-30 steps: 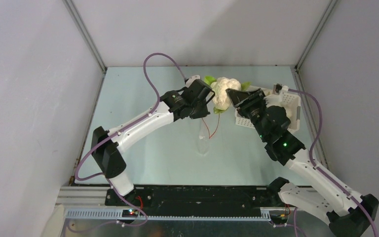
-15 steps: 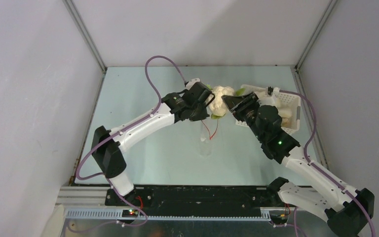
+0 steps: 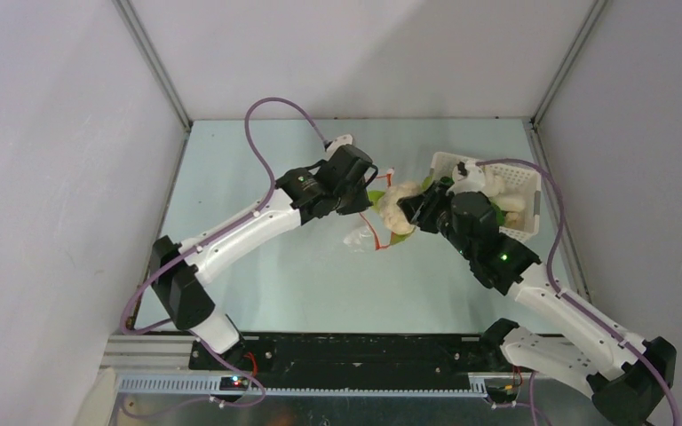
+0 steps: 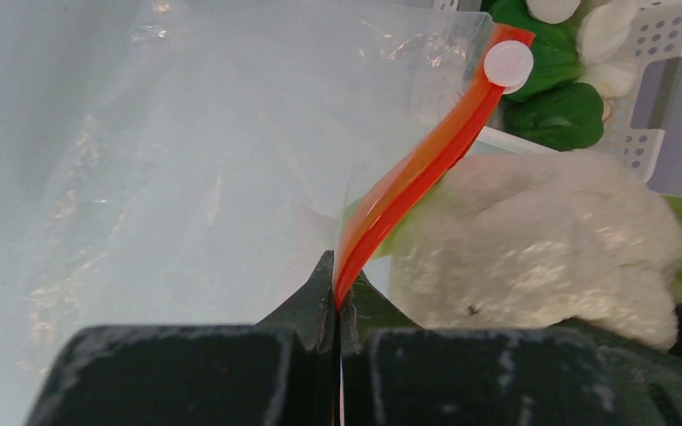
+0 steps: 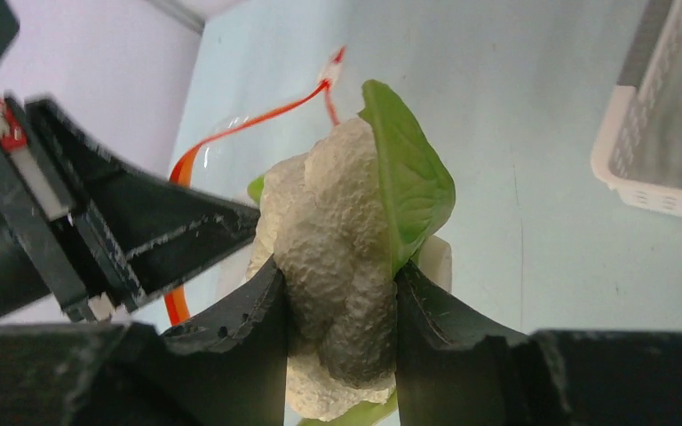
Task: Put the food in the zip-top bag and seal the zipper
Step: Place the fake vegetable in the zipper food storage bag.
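My right gripper (image 5: pixel 342 275) is shut on the food (image 5: pixel 337 222), a cream-white knobbly piece with a green leaf. From above, the food (image 3: pixel 393 210) sits just right of the zip-top bag's mouth, with the right gripper (image 3: pixel 414 213) to the right of it. The left gripper (image 4: pixel 337 288) is shut on the zipper (image 4: pixel 417 169), the orange-red strip of the clear zip-top bag (image 4: pixel 186 160). In the top view the left gripper (image 3: pixel 368 195) holds the zipper (image 3: pixel 375 232) up, and the zip-top bag (image 3: pixel 358 238) hangs crumpled below. The food (image 4: pixel 533 240) lies against the strip.
A white perforated basket (image 3: pixel 526 182) stands at the back right, just behind the right arm. More green and white pieces (image 4: pixel 555 115) lie in the basket (image 4: pixel 666 53). Grey walls close off the table on the left, back and right.
The right gripper has carried the food down to the bag's mouth. The left gripper has stayed in place with the zipper, and the bag now bunches under it.
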Controlling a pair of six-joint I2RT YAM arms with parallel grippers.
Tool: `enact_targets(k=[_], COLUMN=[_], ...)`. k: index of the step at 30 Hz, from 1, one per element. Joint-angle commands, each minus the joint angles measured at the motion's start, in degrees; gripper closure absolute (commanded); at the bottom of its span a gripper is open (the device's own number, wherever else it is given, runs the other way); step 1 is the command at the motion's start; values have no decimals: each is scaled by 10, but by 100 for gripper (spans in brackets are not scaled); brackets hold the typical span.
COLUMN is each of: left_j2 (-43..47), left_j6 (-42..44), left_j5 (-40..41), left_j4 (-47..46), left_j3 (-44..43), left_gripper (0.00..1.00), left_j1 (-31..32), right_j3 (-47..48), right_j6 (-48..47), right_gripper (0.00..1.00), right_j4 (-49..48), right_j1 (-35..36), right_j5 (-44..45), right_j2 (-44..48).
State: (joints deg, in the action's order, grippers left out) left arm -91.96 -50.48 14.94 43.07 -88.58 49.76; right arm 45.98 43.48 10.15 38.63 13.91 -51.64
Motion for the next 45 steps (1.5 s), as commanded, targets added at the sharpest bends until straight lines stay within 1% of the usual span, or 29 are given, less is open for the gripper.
enact_targets(k=[1, 2, 4, 6, 9, 12, 14, 17, 21, 23, 26, 30, 35, 36, 37, 38, 42, 45], left_j2=[18, 17, 14, 14, 20, 27, 30, 30, 40, 45, 48, 42, 39, 42, 49, 53, 78, 84], left_j6=[13, 15, 20, 27, 39, 50, 60, 73, 94, 109, 130, 141, 137, 134, 129, 128, 135, 149], left_j5=[11, 9, 3, -3, -4, -3, -4, -3, 16, 12, -3, -3, -5, 2, 21, 30, 32, 6], left_j4=[-9, -8, -7, -6, -2, 3, 2, 7, 11, 1, -19, -19, -16, -14, -8, -6, -18, -33], left_j3=[-14, -15, -18, -18, -19, -19, -18, -20, -17, -9, 0, 3, 18, 23, 30, 33, 62, 75], left_gripper=[100, 100, 100, 100, 100, 100, 100, 100, 100, 100, 100, 100, 100, 100, 100, 100, 100, 100], left_j1=[3, 3, 4, 4, 6, 12, 17, 29, 40, 45, 56, 70, 74, 75, 75, 75, 75, 75], right_j3=[53, 54, 54, 55, 67, 81, 85, 90, 109, 119, 137, 152, 153, 154, 154, 154, 156, 171], right_j6=[-138, -162, -187, -212, -249, -255, -233, -181, -123, -113, -95, -42, 48, 70, 83, 104, 125, 129], right_gripper=[100, 100, 100, 100, 100, 100, 100, 100, 100, 100, 100, 100, 100, 100, 100, 100, 100, 100], right_j4=[-6, -21, -50, -71, -72, -66, -71, -79, -34, 2, 29, 56, 73, 77, 94, 100, 102, 118], right_j1=[32, 41, 49, 52, 53, 52, 45, 21, 0, -1, -5, -23, -52, -59, -62, -70, -99, -110], right_j5=[-41, -55, -119, -163, -186, -188, -186, -208, -210, -208, -195, -182, -155, -147, -115, -104, -110, -128], right_j2=[-27, -33, -49, -64, -91, -116, -132, -148, -176, -188, -203, -214, -204, -202, -195, -190, -175, -175])
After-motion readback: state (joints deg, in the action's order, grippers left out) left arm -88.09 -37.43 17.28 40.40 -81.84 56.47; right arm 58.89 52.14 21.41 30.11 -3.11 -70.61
